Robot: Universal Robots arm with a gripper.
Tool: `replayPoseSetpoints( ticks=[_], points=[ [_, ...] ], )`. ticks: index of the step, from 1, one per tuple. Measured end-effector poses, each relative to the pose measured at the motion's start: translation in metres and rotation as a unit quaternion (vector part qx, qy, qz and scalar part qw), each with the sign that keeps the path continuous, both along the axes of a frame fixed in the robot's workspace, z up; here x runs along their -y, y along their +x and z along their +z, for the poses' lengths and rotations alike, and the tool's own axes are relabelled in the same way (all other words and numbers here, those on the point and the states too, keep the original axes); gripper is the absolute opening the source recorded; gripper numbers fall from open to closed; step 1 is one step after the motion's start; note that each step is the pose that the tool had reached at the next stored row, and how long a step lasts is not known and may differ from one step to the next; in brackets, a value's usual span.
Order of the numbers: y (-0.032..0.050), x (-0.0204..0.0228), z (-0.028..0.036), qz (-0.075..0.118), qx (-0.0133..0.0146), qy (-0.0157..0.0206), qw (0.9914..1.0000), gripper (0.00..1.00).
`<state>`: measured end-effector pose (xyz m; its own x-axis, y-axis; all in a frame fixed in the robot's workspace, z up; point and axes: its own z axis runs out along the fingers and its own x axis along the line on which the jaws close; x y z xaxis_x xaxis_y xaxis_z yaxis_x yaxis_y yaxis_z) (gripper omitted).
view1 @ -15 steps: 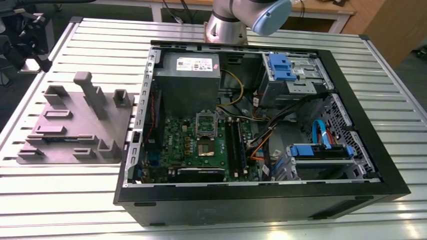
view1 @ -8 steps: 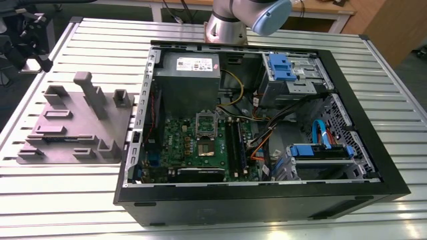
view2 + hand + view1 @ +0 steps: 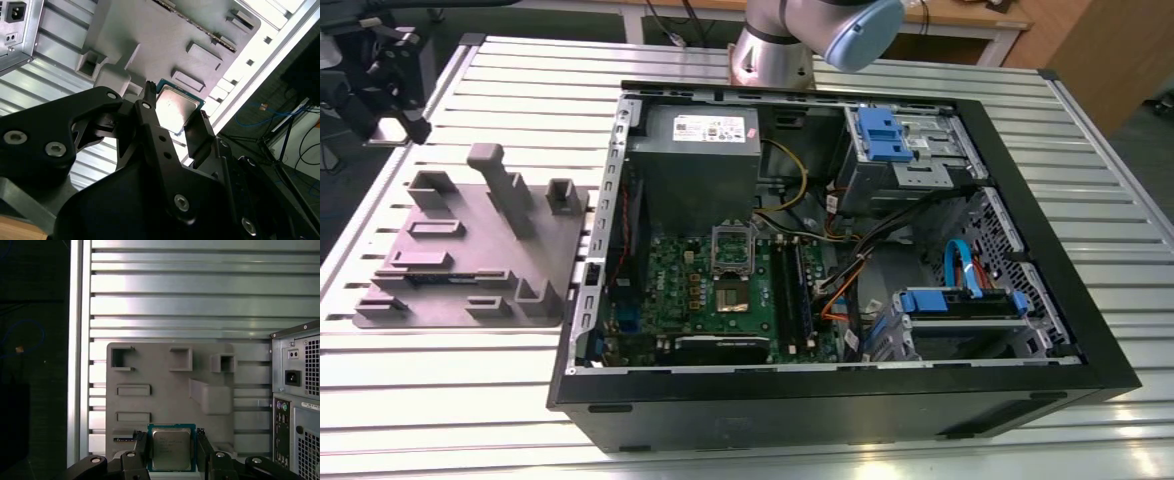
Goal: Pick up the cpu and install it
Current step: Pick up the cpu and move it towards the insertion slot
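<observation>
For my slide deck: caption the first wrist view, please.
Black gripper holds the small square silver-topped cpu between its fingers above the grey plastic tray.

An open computer case (image 3: 854, 405) sits beside a grey tray (image 3: 447, 262) on the slatted table (image 3: 440, 420).

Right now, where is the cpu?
The cpu is clamped between the gripper's fingers in both wrist views, raised above the grey tray, with the computer case beside that tray.
</observation>
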<state>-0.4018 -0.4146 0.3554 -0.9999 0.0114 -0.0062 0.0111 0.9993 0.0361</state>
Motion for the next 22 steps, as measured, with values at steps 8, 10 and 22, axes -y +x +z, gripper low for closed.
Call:
replayPoseSetpoints(
  ticks=[8,10,22],
  points=[
    [0.0050,-0.0001,0.0000,0.000,0.0000,0.0000,1.00000,0.47],
    [0.0058,0.0000,0.0001,0.000,-0.0001,0.0000,1.00000,0.47],
    [0.0101,0.0000,-0.0001,0.000,0.0000,0.0000,1.00000,0.47]
  ],
)
